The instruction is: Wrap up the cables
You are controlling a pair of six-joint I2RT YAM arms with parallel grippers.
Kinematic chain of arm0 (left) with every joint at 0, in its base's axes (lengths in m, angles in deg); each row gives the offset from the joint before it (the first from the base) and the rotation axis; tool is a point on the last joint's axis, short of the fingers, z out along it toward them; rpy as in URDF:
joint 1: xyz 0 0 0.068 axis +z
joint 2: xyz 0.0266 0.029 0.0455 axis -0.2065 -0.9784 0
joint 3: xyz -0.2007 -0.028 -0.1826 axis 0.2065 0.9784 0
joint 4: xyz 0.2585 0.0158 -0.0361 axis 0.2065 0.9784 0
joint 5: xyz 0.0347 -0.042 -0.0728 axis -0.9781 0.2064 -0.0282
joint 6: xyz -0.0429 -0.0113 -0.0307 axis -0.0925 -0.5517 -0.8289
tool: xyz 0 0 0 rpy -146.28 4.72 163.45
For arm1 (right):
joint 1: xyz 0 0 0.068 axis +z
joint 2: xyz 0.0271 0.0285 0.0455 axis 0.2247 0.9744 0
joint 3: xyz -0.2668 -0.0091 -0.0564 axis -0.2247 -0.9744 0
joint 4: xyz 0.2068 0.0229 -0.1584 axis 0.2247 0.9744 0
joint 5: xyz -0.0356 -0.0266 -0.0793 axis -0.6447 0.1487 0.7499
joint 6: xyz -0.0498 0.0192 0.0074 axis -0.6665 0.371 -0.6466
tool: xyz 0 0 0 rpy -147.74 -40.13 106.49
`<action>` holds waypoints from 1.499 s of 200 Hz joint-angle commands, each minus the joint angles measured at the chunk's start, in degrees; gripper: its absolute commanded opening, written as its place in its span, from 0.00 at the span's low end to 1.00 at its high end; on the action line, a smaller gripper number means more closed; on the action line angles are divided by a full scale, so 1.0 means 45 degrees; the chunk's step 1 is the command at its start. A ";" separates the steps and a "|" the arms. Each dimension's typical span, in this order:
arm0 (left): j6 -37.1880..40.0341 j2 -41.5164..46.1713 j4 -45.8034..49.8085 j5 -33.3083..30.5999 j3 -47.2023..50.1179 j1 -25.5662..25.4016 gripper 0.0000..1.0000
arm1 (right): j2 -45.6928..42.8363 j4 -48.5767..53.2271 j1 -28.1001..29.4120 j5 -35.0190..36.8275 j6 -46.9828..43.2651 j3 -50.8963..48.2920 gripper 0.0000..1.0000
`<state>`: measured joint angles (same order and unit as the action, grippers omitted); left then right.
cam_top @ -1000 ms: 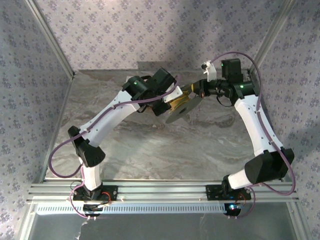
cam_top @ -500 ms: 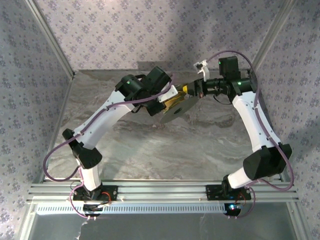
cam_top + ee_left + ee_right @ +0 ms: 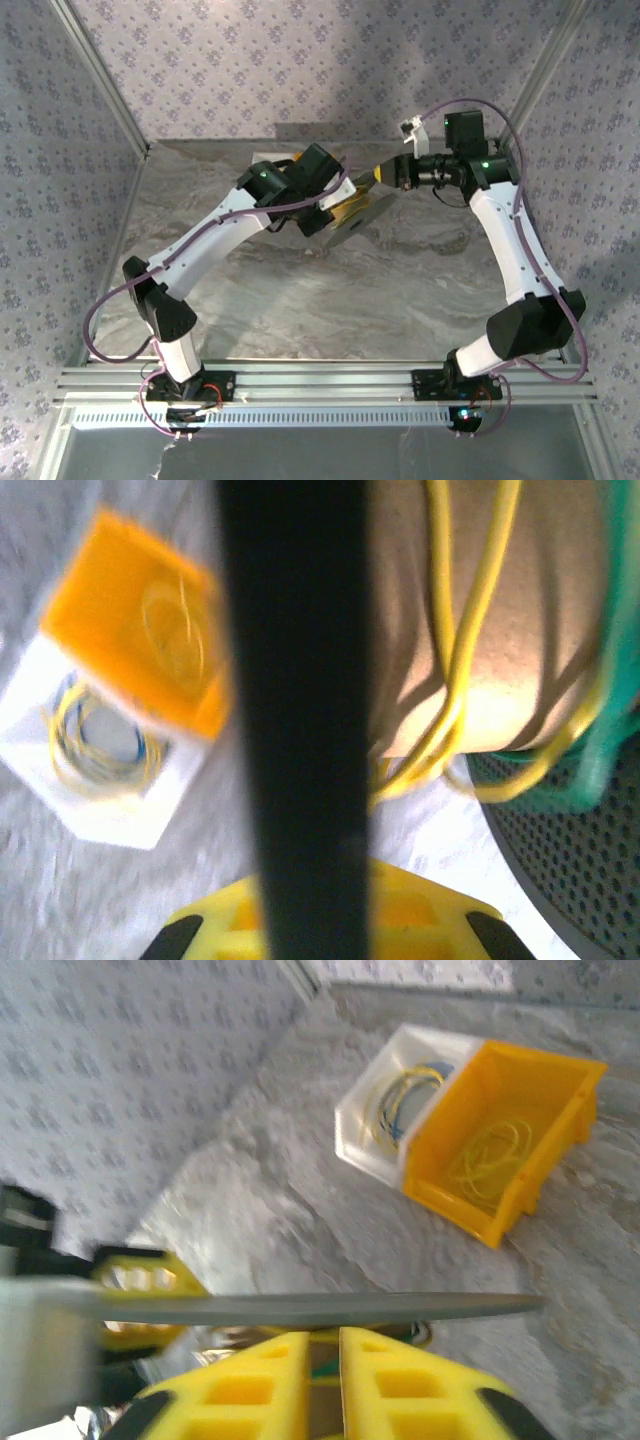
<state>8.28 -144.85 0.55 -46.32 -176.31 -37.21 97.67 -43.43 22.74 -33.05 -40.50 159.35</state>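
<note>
My left gripper (image 3: 335, 204) is shut on a flange of the dark grey spool (image 3: 353, 217) and holds it tilted above the table. In the left wrist view the flange (image 3: 290, 710) runs up between my jaws. A yellow cable (image 3: 452, 680) and a teal cable (image 3: 612, 715) wrap the spool's tan core (image 3: 510, 590). My right gripper (image 3: 383, 176) meets the spool from the right. In the right wrist view its yellow fingers (image 3: 250, 1390) stand slightly apart just below the flange's edge (image 3: 300, 1308), with a bit of teal cable showing in the gap.
A yellow bin (image 3: 500, 1150) and a white bin (image 3: 395, 1110) stand side by side on the marble table (image 3: 330, 300), each with loose loops of yellow wire in it. Patterned walls close in the back and both sides.
The left gripper has tilted the spool more edge-on and drawn it slightly left. The right gripper's jaws, shut before, have parted a little.
</note>
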 commanded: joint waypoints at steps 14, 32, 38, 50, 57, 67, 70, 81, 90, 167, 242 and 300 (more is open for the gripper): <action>0.0073 0.0228 0.0539 -0.1275 0.2158 0.0631 0.00 | -0.1319 -0.1201 -0.0724 -0.0994 0.0028 0.1277 0.60; 0.0011 0.0548 -0.0041 -0.1017 0.2863 0.0830 0.00 | -0.1563 -0.1219 -0.1295 -0.1065 0.0025 0.1135 0.80; 0.0029 0.0664 -0.0141 -0.0785 0.3024 0.0919 0.00 | -0.1689 -0.1265 -0.1494 -0.1117 0.0030 0.1041 0.86; 0.0086 0.0947 -0.0383 -0.0238 0.3243 0.1055 0.00 | -0.2006 -0.1378 -0.1891 -0.1184 0.0029 0.0698 0.97; 0.0152 0.1128 -0.0467 0.0252 0.3293 0.1166 0.00 | -0.2190 -0.1341 -0.2076 -0.1169 -0.0077 0.0421 1.00; 0.0309 0.1401 -0.0565 0.0945 0.3303 0.1291 0.00 | -0.2522 -0.1428 -0.2302 -0.1217 -0.0112 -0.0181 1.00; 0.0349 0.1479 -0.0576 0.1184 0.3279 0.1327 0.00 | -0.2620 -0.1472 -0.2347 -0.1268 -0.0112 -0.0406 1.00; 0.0590 0.1799 -0.0600 0.2337 0.3197 0.1479 0.00 | -0.3006 -0.1704 -0.2492 -0.1371 -0.0140 -0.1345 1.00; 0.0818 0.2046 -0.0634 0.3222 0.3132 0.1555 0.00 | -0.3333 -0.2086 -0.2537 -0.1500 -0.0085 -0.2211 1.00; 0.1396 0.4050 -0.2506 1.0434 0.4088 0.3213 0.00 | -0.4426 -0.5018 -0.2400 -0.4623 -0.0869 -0.6986 1.00; 0.1181 0.3833 -0.3146 1.1714 0.4214 0.3511 0.00 | -0.3497 -0.4692 -0.0420 -0.5799 -0.1839 -0.6605 1.00; 0.1049 0.3648 -0.3298 1.1931 0.4227 0.3616 0.00 | -0.3007 -0.3747 0.0201 -0.5971 -0.2427 -0.5900 0.62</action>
<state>12.80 -128.72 -10.05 1.22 -155.81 -21.08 84.30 -63.14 23.12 -57.51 -49.02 129.83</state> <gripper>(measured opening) 0.092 0.758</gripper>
